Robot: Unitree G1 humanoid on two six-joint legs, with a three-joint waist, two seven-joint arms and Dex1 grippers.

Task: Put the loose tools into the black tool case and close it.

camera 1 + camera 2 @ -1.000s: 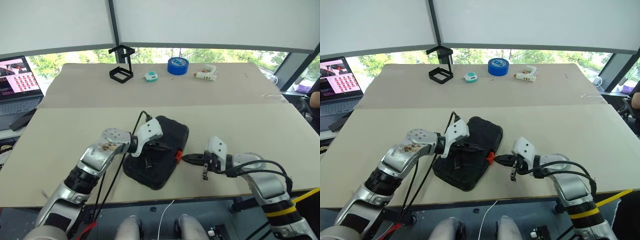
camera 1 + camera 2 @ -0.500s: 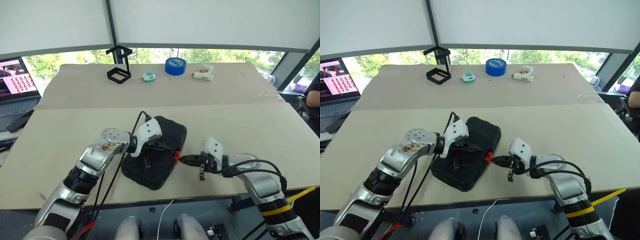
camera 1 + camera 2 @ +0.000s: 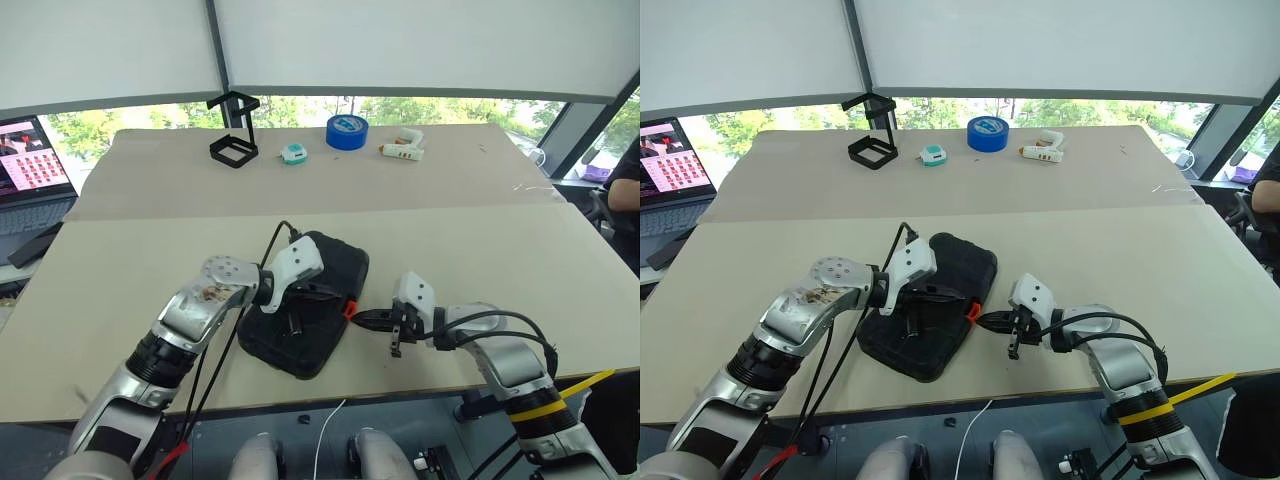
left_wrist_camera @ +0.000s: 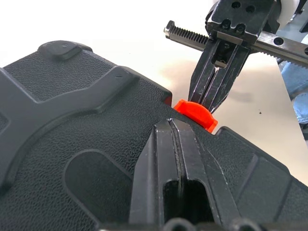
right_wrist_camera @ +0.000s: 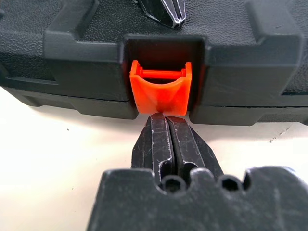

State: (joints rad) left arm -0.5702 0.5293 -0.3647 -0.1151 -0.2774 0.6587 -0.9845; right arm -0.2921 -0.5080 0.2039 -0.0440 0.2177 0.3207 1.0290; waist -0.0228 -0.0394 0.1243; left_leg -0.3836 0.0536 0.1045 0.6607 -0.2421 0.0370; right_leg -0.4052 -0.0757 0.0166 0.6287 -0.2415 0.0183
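Your right pincer is closed, its tips touching the orange latch on the shut black case, which lies near the counter's front edge. Your left pincer, also closed, presses on the lid. Since a second ago, the right tips have closed the small gap to the latch.
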